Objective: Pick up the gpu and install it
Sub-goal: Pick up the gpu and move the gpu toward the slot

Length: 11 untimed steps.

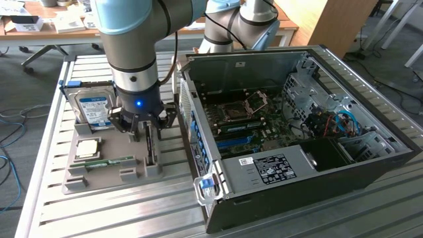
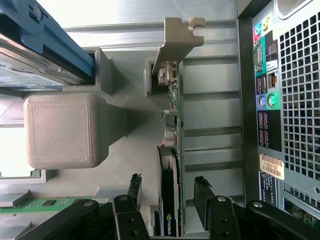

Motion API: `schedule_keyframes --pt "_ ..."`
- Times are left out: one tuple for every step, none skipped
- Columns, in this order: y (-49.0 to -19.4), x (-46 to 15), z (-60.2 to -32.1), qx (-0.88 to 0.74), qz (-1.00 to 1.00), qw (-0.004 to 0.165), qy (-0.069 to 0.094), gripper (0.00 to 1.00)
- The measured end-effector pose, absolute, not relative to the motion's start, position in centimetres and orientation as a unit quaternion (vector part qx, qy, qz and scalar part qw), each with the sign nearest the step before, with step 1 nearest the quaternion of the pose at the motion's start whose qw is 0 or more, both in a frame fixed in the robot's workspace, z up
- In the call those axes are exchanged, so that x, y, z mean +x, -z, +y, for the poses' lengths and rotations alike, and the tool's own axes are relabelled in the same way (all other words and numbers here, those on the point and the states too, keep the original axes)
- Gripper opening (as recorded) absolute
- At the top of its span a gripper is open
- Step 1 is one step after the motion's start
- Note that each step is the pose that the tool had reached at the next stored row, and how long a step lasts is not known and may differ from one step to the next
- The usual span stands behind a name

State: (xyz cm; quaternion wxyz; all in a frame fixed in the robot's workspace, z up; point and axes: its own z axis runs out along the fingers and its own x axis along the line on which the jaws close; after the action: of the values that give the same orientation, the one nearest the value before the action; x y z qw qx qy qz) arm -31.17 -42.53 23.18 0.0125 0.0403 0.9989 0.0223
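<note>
The gpu (image 1: 149,145) stands on its long edge in a slot of the gray parts tray (image 1: 124,149). The tray lies on the slatted metal worktop (image 1: 132,213), at about 9 o'clock from the open computer case (image 1: 370,148) in the exterior view. The gripper (image 1: 141,130) hangs straight down over the card's middle with its jaws spread wide, gripping nothing. In the wrist view the gripper (image 2: 167,181) straddles the gpu (image 2: 172,150). One of its dark fingers (image 2: 134,187) is on each face of the card, with a gap showing on both sides, so neither touches it. The card's metal bracket (image 2: 172,40) juts out at the end away from the fingers. On the same tray, in the exterior view, a silver hard drive (image 1: 92,106) with a blue label stands upright at about 10 o'clock from the gpu. A square processor chip (image 1: 88,148) lies flat at 9 o'clock, and a small green memory stick (image 1: 109,162) lies near it at about 8 o'clock. The case lies on its side with its panel off and the motherboard (image 1: 251,124) exposed. Its rear port panel (image 2: 265,85) runs just beside the tray.
</note>
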Motion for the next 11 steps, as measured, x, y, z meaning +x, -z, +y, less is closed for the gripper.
schedule_keyframes --pt "-23.16 -31.17 -42.54 0.04 0.999 0.013 -0.022 0.55" --pt "-23.15 -31.16 -42.57 0.04 0.999 0.013 -0.022 0.55" --pt "-23.15 -31.16 -42.6 0.04 0.999 0.013 -0.022 0.55" --pt "-23.16 -31.17 -42.63 0.04 0.999 0.013 -0.022 0.55" --pt "-23.15 -31.17 -42.63 0.04 0.999 0.013 -0.022 0.55" --pt "-23.15 -31.16 -42.64 0.04 0.999 0.013 -0.022 0.55" --pt "-23.15 -31.16 -42.65 0.04 0.999 0.013 -0.022 0.55" --pt "-23.16 -31.16 -42.65 0.04 0.999 0.013 -0.022 0.55" --pt "-23.15 -31.16 -42.65 0.04 0.999 0.013 -0.022 0.55" --pt "-23.16 -31.16 -42.65 0.04 0.999 0.013 -0.022 0.55" --pt "-23.15 -31.13 -42.65 0.04 0.999 0.013 -0.022 0.55"
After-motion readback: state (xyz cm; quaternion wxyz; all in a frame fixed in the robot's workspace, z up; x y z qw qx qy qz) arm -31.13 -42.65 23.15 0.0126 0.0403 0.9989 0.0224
